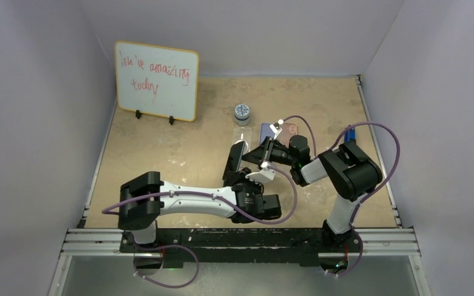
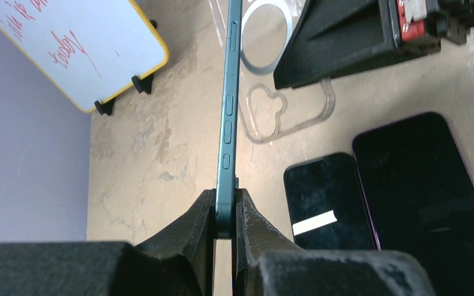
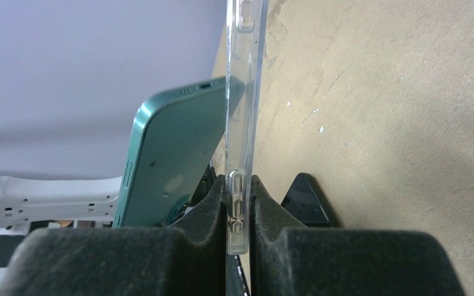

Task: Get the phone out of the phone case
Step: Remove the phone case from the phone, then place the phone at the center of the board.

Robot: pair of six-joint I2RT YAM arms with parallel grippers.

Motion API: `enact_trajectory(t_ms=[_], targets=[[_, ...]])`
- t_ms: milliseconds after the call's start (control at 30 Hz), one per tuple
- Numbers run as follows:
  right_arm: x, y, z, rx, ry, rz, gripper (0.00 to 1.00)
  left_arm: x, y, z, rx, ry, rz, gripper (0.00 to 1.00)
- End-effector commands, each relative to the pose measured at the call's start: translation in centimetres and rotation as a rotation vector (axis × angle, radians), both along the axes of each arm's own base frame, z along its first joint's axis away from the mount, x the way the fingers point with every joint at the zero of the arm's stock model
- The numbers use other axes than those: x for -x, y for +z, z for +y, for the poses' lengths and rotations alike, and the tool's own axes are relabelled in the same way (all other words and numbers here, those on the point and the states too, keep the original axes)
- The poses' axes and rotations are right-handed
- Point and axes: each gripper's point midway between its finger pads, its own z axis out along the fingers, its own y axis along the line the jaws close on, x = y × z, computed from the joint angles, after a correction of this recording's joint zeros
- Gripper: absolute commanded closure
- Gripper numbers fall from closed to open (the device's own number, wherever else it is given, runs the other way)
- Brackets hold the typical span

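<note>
My left pincer [image 2: 225, 206] is clamped on the teal phone [image 2: 228, 123] by its lower edge, and my right pincer [image 3: 238, 194] nips the clear case [image 3: 245, 92] at its button side. From the right wrist, the phone leans out toward 9 o'clock, with only its top corner at the shell; I judge it nearly free. A small dark phone [image 2: 327, 197] and a larger dark phone [image 2: 432, 185] lie at 3 o'clock of my left pincer. Bare surface [image 1: 179, 148] opens at 10 o'clock.

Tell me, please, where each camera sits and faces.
Top external: above, behind the robot, looking down at the table; both arms show.
Left wrist: on its arm, facing the left hand, shut on the green phone.
Right wrist: on its arm, facing the right hand, shut on the clear case.
Wrist views share phone and case.
</note>
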Motion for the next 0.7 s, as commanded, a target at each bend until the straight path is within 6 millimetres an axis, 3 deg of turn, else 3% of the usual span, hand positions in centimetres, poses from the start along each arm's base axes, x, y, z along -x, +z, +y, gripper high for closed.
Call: enact_trajectory(t_ms=[0, 167, 467, 667], targets=[[-1.1, 1.2, -0.6, 0.033, -0.049, -0.108, 1.0, 1.7, 2.4, 3.4, 0.019, 0.067, 0.007, 1.0], [-1.9, 0.7, -1.4, 0.123, -0.099, -0.141, 1.0, 3.2, 1.8, 6.1, 0.043, 0.097, 0.072, 1.0], [-2.8, 0.5, -2.8, 0.218, -0.162, -0.178, 1.0, 4.8, -0.7, 7.1, 0.165, 0.039, 0.236, 1.0], [-2.9, 0.5, -3.0, 0.218, -0.168, -0.179, 1.0, 4.6, -4.0, 8.6, 0.134, 0.073, 0.35, 1.0]])
